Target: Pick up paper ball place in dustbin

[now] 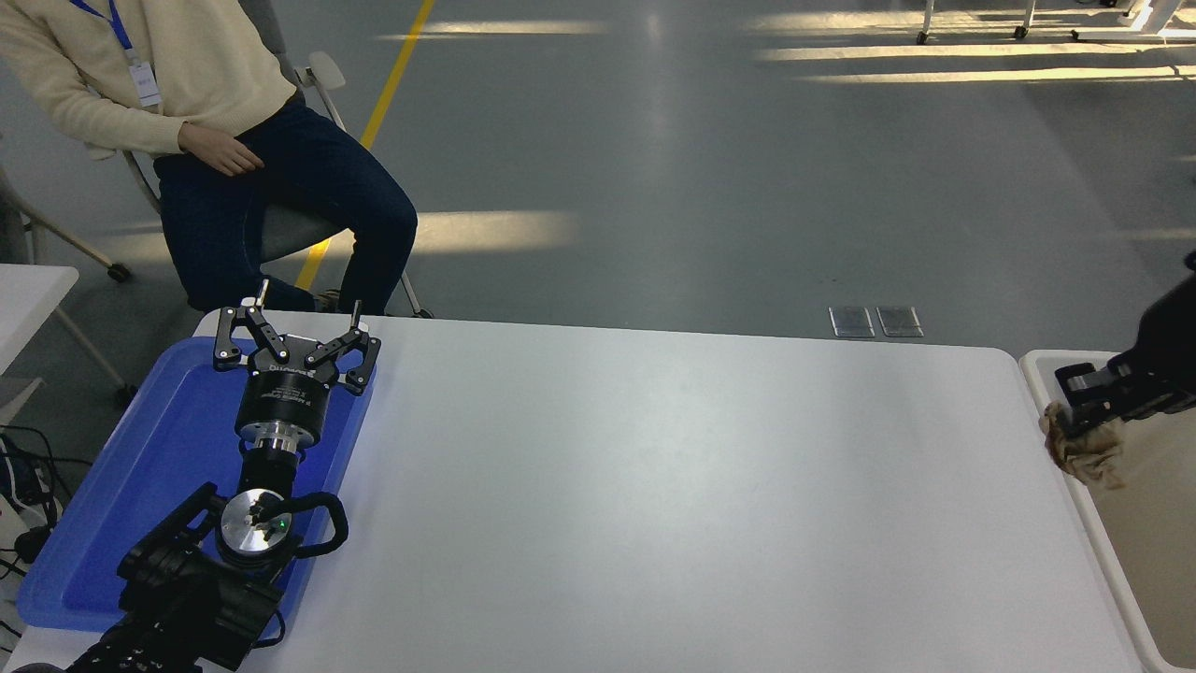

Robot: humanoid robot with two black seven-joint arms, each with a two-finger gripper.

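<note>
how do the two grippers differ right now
The left gripper sits parked over the blue tray at the table's left, while the right gripper hangs at the table's right edge, over the rim of the dustbin. The left gripper's fingers are spread and hold nothing; the right gripper is shut on the paper ball. The left gripper shows whole, the right gripper only partly, its arm cut by the frame. Both are black.

White lettering runs across the black body of the left gripper [291, 348], at the left of the frame over the blue tray [140, 486], but it is too small to read. No other text is legible.
</note>
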